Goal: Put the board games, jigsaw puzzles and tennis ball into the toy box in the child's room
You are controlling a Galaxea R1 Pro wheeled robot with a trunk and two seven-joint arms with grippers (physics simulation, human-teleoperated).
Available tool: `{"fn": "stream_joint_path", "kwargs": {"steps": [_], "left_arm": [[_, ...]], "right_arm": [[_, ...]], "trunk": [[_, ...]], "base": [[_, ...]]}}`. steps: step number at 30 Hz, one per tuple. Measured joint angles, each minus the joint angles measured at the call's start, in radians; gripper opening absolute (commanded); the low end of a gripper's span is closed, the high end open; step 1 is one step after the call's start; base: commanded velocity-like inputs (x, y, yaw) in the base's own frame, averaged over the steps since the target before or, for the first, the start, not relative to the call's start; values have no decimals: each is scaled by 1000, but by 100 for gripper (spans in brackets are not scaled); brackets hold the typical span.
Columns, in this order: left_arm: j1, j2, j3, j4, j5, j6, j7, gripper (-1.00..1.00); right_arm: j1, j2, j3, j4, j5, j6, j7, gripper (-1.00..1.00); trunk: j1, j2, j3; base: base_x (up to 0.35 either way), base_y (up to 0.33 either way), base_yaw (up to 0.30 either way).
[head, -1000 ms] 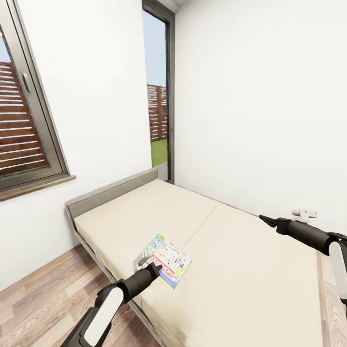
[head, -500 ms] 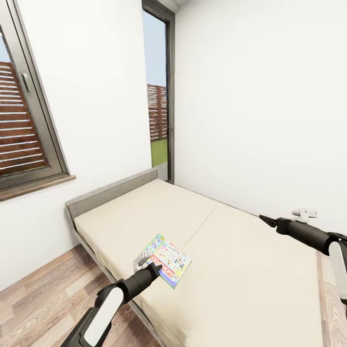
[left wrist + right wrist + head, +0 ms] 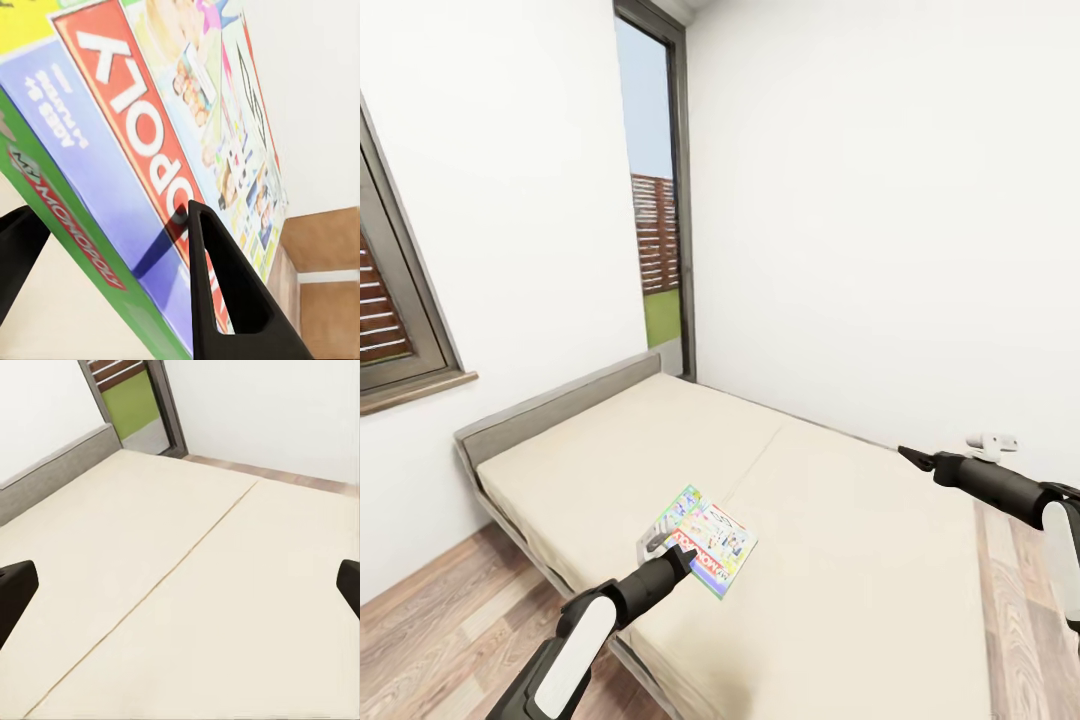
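Gripping the green Monopoly board game (image 3: 698, 540) by its edge, raised over the bed (image 3: 840, 560), left gripper (image 3: 660, 552) clamped; right gripper (image 3: 909, 457) spread, empty; box not yet carried to toy box, likely early stage.

Colourful Monopoly board game (image 3: 705, 541) tilted above the bed, gripped at its edge.

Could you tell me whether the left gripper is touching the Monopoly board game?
Touching: in the left wrist view, the left gripper has one finger lying across the board game's printed lid, the other beneath.
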Motion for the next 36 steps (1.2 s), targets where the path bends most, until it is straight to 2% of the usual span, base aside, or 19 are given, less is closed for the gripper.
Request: {"fn": "stream_joint_path", "kwargs": {"steps": [36], "left_arm": [[0, 0, 0, 0, -1, 0, -1, -100]], "right_arm": [[0, 0, 0, -3, 0, 3, 1, 100]], "trunk": [[0, 0, 0]], "base": [[0, 0, -278]]}}
